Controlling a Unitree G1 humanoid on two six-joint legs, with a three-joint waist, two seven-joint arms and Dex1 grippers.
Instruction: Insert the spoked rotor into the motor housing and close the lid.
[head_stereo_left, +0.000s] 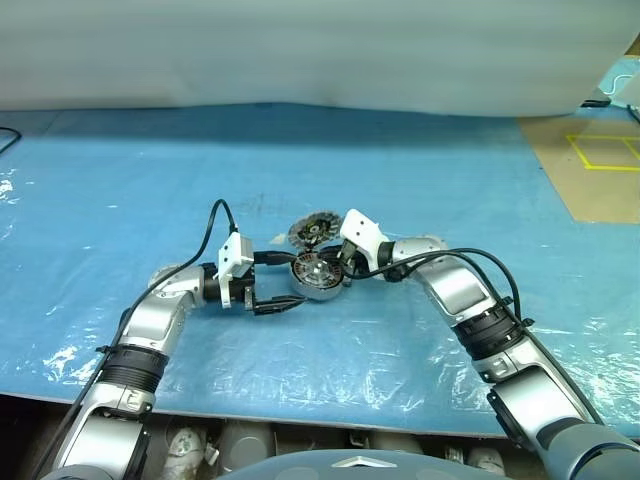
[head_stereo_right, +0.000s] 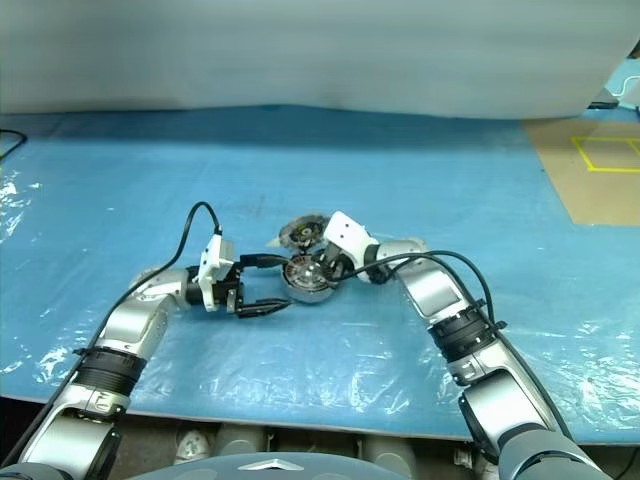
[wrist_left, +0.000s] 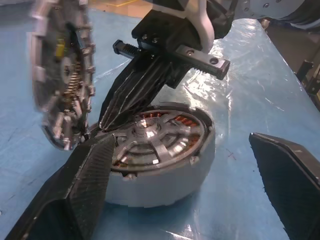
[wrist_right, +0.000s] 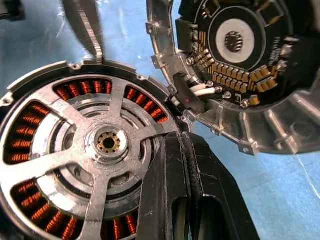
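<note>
Motor housing (head_stereo_left: 318, 277): on the blue tabletop between both pincers, open face up, spoked rotor (wrist_right: 95, 150) seated inside. Lid (head_stereo_left: 312, 230): tilted, just beyond the right pincer (head_stereo_left: 338, 271), which is clenched empty, tips on the rotor's rim. Left pincer (head_stereo_left: 283, 302): released, level, straddling the housing's side. The right arm is judged nearer the lid.

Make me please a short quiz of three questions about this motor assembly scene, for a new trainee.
1. True or false: the spoked rotor already sits inside the motor housing.
2. Which gripper is shut: left gripper or right gripper?
3. How does the lid stand?
A. flat on the housing
B. tilted on edge beside the housing
C. held by the left gripper

Key: 1 true; 2 the right gripper; 3 B.
</note>
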